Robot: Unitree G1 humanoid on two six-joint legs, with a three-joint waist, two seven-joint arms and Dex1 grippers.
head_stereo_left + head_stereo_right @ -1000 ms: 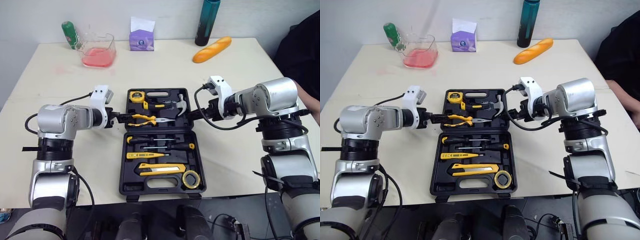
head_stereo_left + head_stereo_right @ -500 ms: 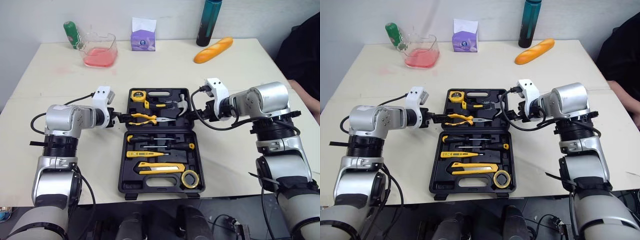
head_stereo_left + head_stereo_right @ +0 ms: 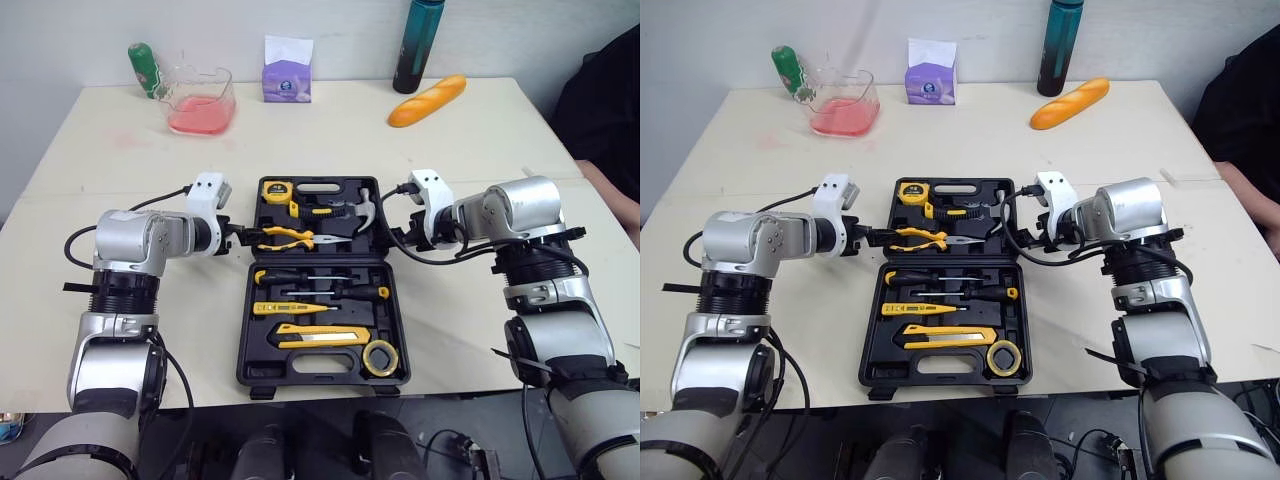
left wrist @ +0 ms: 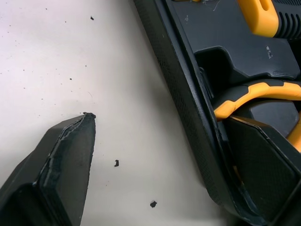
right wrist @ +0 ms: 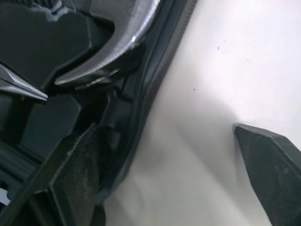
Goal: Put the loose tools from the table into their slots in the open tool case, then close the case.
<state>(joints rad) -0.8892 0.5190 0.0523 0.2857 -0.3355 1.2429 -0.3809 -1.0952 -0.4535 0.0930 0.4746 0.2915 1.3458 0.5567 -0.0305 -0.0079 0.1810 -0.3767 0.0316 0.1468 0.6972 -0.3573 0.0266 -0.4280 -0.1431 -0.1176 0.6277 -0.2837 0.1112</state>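
Case [image 3: 300,365] lies open at frame centre on the desk [image 3: 120,200], tools slotted. The left end effector [image 3: 243,238] and right end effector [image 3: 393,233] each straddle a side rim of its upper half, fingers apart (one inside, one outside). Uneven lifting could twist the lid or snag the pliers [image 3: 290,238]. The right arm sits lower than half a second ago.

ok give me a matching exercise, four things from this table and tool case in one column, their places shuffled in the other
1. yellow tape measure
2. yellow roll of tape
3. orange bread loaf
4. clear jug of pink liquid

A. beside the green bottle, far left of the table
B. near right corner of the black tool case
C. beside the dark teal bottle, far right of the table
D. far left corner of the case

Pairs: 1-D, 2-B, 3-C, 4-A
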